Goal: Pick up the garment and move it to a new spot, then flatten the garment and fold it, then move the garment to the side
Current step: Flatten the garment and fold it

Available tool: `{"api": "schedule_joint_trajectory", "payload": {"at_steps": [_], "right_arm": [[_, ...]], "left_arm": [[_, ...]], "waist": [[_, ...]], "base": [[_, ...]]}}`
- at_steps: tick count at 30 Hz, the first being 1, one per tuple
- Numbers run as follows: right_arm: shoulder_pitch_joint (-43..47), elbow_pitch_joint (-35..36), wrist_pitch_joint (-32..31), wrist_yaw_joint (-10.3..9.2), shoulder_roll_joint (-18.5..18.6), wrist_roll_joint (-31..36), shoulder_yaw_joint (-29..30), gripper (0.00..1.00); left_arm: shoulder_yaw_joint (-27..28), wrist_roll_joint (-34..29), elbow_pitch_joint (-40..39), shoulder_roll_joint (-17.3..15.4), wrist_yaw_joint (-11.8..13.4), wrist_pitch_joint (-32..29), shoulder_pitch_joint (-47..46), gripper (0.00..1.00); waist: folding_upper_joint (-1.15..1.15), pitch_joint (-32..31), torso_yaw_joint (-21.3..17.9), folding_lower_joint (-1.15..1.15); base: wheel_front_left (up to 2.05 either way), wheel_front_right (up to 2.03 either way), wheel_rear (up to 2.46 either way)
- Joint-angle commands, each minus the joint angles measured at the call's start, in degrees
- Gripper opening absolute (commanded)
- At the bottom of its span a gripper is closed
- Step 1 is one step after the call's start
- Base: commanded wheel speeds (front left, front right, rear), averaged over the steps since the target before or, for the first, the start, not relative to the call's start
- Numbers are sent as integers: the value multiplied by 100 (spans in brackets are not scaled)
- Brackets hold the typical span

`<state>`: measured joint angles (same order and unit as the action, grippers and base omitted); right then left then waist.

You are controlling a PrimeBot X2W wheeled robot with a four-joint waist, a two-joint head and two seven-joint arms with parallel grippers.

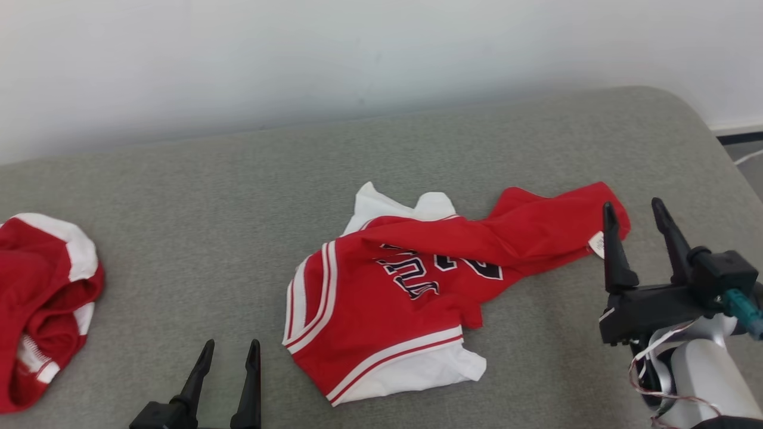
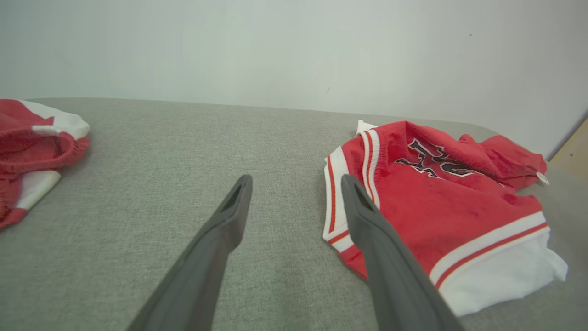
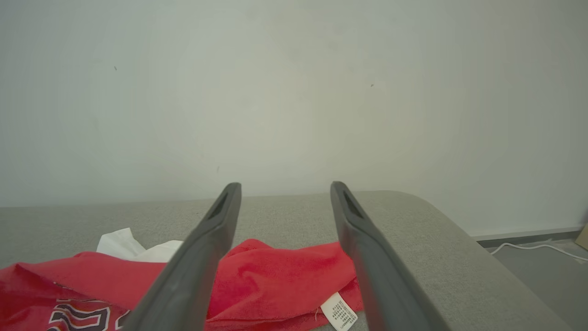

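Head view gives you the crumpled red-and-white basketball jersey with dark lettering (image 1: 387, 298), lying about midway across the grey fabric-covered surface (image 1: 179, 238). Its red upper part is twisted and trails off to the robot's right. Your right gripper (image 1: 633, 204) stands with its jaws spread wide and empty, just beside that trailing end and its small white care label (image 1: 596, 244). Your left gripper (image 1: 232, 344) is likewise wide and holding nothing, near the jersey's striped side edge but apart from it.

Nothing is lifted yet, so you are likely at the first pick. The cloth is bunched in layers, and if you close on the top fold alone, the rest will probably drag or twist tighter instead of rising. Pinch only the label and it may slip out. The surface rounds off close to the right gripper, so a pull that way could slide the jersey over the edge. Choose a new spot well apart from the second bunched red-and-white garment (image 1: 42, 298) at the far left, or the two could tangle.
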<state>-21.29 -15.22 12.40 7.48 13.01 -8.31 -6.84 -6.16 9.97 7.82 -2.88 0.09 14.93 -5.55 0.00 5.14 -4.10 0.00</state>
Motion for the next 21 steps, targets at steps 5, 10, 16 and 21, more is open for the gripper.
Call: {"api": "schedule_joint_trajectory", "payload": {"at_steps": [5,10,16,21], "right_arm": [[338,276,178,3,-188,76,-190,100],[515,281,231,3,-319,77,-280,100],[523,214,261,3,-407,13,-349,100],[465,183,277,3,-474,7,-493,100]], "left_arm": [[51,-72,158,-3,-93,19,-107,100],[27,-55,281,-4,-184,19,-144,100],[34,-91,635,-3,-251,19,-274,100],[107,-142,957,-19,-327,19,-393,100]], "waist": [[0,87,-391,0],[0,102,-524,0],[0,166,-671,0],[0,232,-784,0]], "base": [[0,0,0],[0,0,0],[0,0,0],[0,0,0]]}}
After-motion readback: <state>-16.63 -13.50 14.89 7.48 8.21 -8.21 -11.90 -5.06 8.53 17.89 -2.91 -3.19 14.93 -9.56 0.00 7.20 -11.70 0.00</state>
